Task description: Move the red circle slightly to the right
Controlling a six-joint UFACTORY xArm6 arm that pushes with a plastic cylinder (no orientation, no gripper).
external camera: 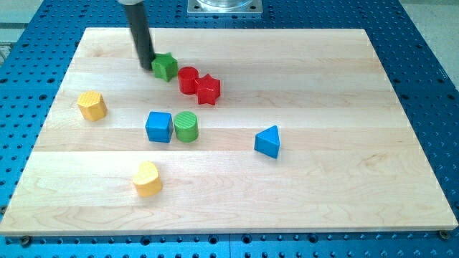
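Observation:
The red circle (187, 79) sits on the wooden board (323, 86) in the upper middle. It touches a red star (209, 89) on its right and sits close to a green block (166, 66) at its upper left. My tip (145, 66) rests on the board just left of the green block, touching or nearly touching it, and about two block widths left of the red circle.
A blue cube (158, 127) and a green cylinder (186, 127) stand side by side below the red circle. A blue triangle (268, 141) is at the right. A yellow block (92, 105) is at the left, a yellow heart (147, 179) lower down.

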